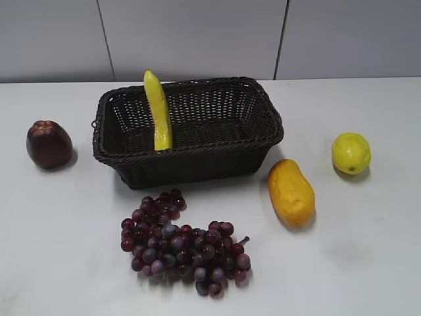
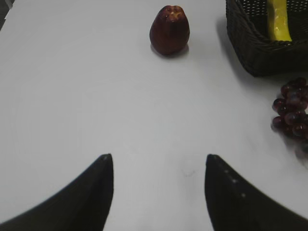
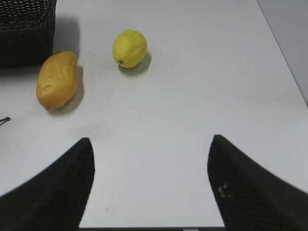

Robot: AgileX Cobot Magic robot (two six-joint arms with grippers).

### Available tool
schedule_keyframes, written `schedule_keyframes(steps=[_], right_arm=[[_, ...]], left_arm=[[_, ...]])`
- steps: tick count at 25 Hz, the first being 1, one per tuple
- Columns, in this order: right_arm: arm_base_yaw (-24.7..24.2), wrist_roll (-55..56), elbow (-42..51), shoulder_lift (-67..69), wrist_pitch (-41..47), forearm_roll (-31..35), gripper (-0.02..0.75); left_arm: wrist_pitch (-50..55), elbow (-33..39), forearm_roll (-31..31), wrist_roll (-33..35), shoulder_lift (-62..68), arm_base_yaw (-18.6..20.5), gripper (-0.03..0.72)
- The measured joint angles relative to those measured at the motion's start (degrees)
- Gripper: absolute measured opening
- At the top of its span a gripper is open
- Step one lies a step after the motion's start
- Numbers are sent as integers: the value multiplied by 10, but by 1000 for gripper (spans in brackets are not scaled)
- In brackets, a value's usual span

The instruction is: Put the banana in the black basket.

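Observation:
The yellow banana (image 1: 158, 112) stands tilted inside the black basket (image 1: 191, 158), its tip leaning on the back rim and its lower end on the basket floor. In the left wrist view the banana (image 2: 279, 19) shows inside the basket corner (image 2: 255, 53) at top right. My left gripper (image 2: 159, 161) is open and empty over bare table. My right gripper (image 3: 151, 144) is open and empty over bare table, with the basket corner (image 3: 26, 33) at top left. Neither gripper shows in the exterior view.
A dark red apple-like fruit (image 1: 48, 143) sits left of the basket. A bunch of purple grapes (image 1: 184, 243) lies in front of it. An orange-yellow oblong fruit (image 1: 291, 192) and a lemon (image 1: 350, 153) lie to the right. The table's right edge (image 3: 288, 62) is near.

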Motion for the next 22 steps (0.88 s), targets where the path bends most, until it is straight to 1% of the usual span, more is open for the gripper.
schedule_keyframes(steps=[11, 18, 22], right_arm=[[0, 0, 0, 0, 0, 0, 583], [0, 0, 0, 0, 0, 0, 583], [0, 0, 0, 0, 0, 0, 583]], left_arm=[[-2, 0, -1, 0, -4, 0, 585], [-4, 0, -1, 0, -78, 0, 584], [-4, 0, -1, 0, -83, 0, 584]])
